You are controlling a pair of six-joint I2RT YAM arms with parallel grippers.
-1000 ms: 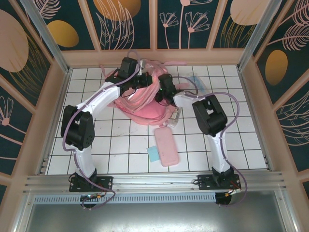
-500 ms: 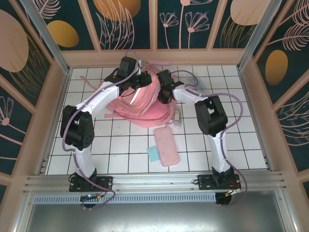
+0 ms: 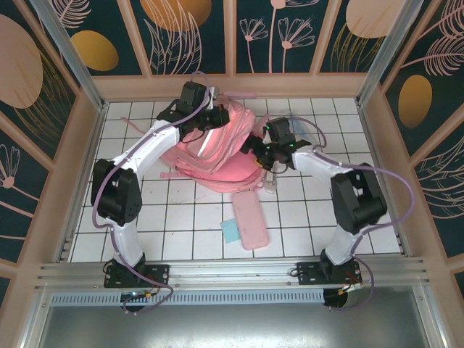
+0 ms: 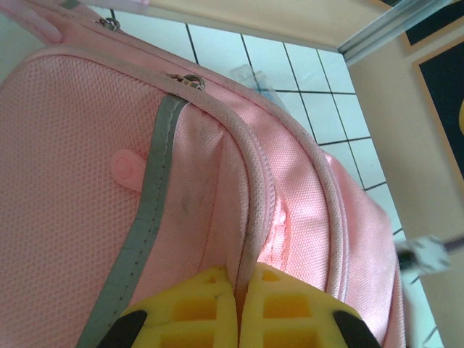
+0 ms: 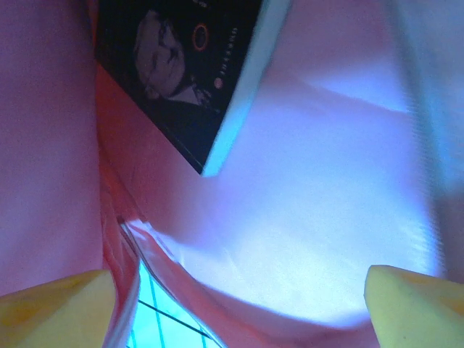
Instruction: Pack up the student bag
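Note:
The student bag [image 3: 217, 156], a large pink backpack with a grey stripe [image 4: 156, 188], lies at the back middle of the tiled table. My left gripper [image 3: 216, 119] is shut on the bag's zipper rim [image 4: 250, 217] and holds it up, with the yellow fingertips [image 4: 192, 308] pressed together on the fabric. My right gripper [image 3: 257, 148] is at the bag's right side, at its mouth. Its jaws stand wide open [image 5: 235, 312] with only pink lining [image 5: 312, 217] between them. A dark-covered book [image 5: 181, 72] with a pale blue edge lies inside the bag.
A flat pink pencil case [image 3: 250, 220] lies in front of the bag, with a small blue piece [image 3: 230, 231] at its left. A small whitish item [image 3: 270, 179] lies by the bag's right edge. Clear plastic [image 3: 301, 129] lies at the back right. Wooden walls enclose the table.
My right arm has swung out to the right and its gripper has drawn back from deep in the bag to its right edge. The left gripper keeps its hold on the rim.

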